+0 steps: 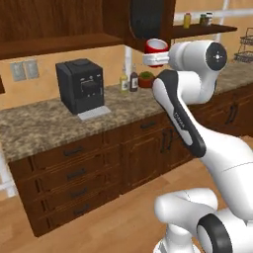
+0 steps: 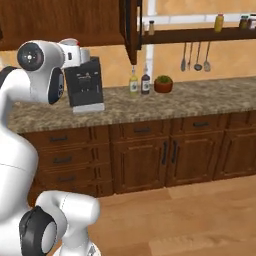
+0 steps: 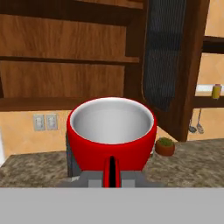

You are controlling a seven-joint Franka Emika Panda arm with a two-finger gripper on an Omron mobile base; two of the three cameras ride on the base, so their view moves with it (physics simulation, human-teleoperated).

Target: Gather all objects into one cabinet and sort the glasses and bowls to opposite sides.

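The gripper (image 3: pixel 112 177), seemingly clamped on a red cup (image 3: pixel 111 138), carries it toward the open cabinet (image 3: pixel 65 52); next it must set the cup on the shelf (image 3: pixel 52 103).

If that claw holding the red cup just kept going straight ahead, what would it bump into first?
Probably the open cabinet: in the hand view the gripper, shut on the red cup, faces its shelves, with the open door just right. Depth is unclear.
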